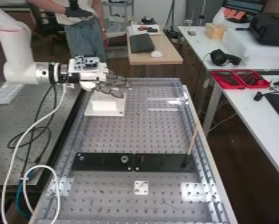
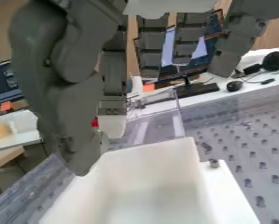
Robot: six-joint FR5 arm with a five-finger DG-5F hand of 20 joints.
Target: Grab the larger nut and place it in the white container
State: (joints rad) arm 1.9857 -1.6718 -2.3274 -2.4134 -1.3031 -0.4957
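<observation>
A: Why is the hand [image 2: 63,95] where it is?
B: It is over the container [image 2: 153,162], upright on its base, mouth up. That suits a drop: the nut need only fall a little.
A: Is the hand clamped on anything, or apart?
B: I can't tell from here.
A: And the larger nut?
B: I can't place it either. My guess is that it's in the hand's grasp or down in the container; the hand's spot points to the placing step, late in the task.
A: What's that knob [image 2: 213,163] just beside the container?
B: A small metal thing on the white plate [image 2: 224,192] joined to the container's foot. Likely a fixing, to keep the container from sliding if it's nudged.
A: Further out?
B: The black bar [image 1: 100,164], well apart from the container, toward the bench's near end. The bearing [image 1: 124,159] stands on it, set out for easy picking, I'd say, and no part of this job.
A: What does the next move call for?
B: If the nut is held, a low, centred release inside the container's walls. Off centre, it could strike the rim and roll onto the bench [image 1: 143,132].
</observation>
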